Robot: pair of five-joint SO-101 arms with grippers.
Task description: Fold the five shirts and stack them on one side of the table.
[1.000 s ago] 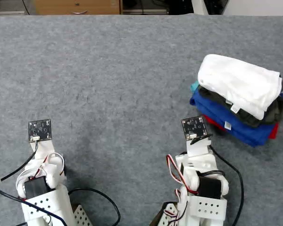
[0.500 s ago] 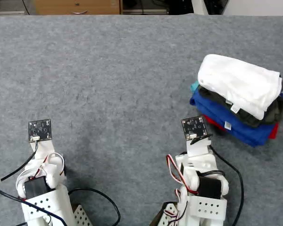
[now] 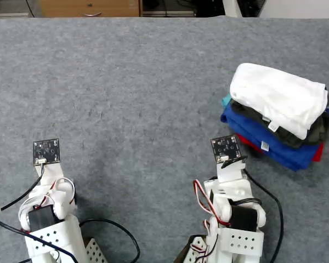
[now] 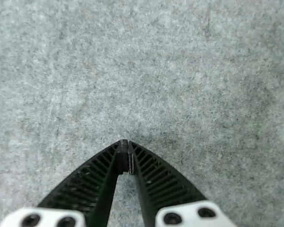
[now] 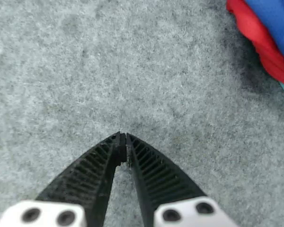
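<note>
A stack of folded shirts sits at the right of the grey table: white on top, then dark grey, blue, a red edge and a teal sliver. The red shirt and blue shirt show in the right wrist view. My right gripper is shut and empty over bare felt, just short of the stack. My left gripper is shut and empty over bare felt at the near left. Both arms sit folded back at the near edge, left arm and right arm.
Grey felt covers the whole table. Cables loop by the arm bases at the near edge. A wooden cabinet stands beyond the far edge.
</note>
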